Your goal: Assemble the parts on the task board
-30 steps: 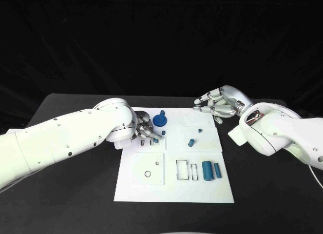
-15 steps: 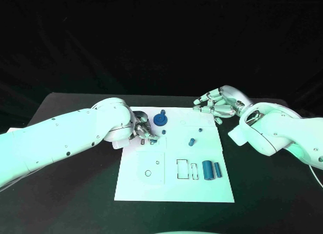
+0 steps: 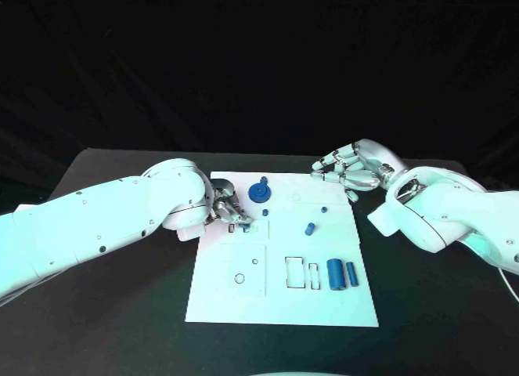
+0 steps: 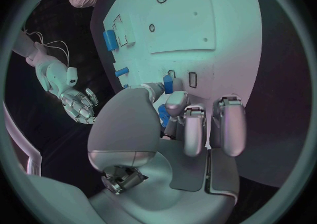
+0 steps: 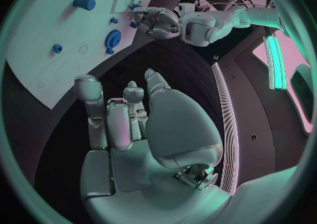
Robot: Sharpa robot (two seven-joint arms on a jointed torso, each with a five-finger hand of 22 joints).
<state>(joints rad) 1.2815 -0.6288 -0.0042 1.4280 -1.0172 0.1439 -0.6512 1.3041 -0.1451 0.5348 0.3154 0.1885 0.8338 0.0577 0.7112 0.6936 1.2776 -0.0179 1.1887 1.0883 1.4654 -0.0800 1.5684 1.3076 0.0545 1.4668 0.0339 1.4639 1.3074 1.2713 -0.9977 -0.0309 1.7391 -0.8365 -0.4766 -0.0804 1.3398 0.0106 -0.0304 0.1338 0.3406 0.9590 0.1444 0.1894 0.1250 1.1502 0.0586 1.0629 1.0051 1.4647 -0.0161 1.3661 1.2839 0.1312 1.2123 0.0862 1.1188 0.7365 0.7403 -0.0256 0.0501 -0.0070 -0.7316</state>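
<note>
Little has been moved since a second ago: the left hand (image 3: 228, 205) has been kept at the task board's (image 3: 282, 305) ten o'clock corner, shifted only slightly, and a small blue part (image 4: 168, 83) is pinched at its fingertips just over two small slots. The right hand (image 3: 350, 168), fingers loosely spread and holding nothing, is held off the board's one o'clock corner above the desk (image 3: 113, 313). A blue gear (image 3: 258, 192) is seated near twelve o'clock; two cylinders (image 3: 340, 274) are lying at four o'clock, a small peg (image 3: 309, 229) near centre. Most of the assembly is judged still to be done.
</note>
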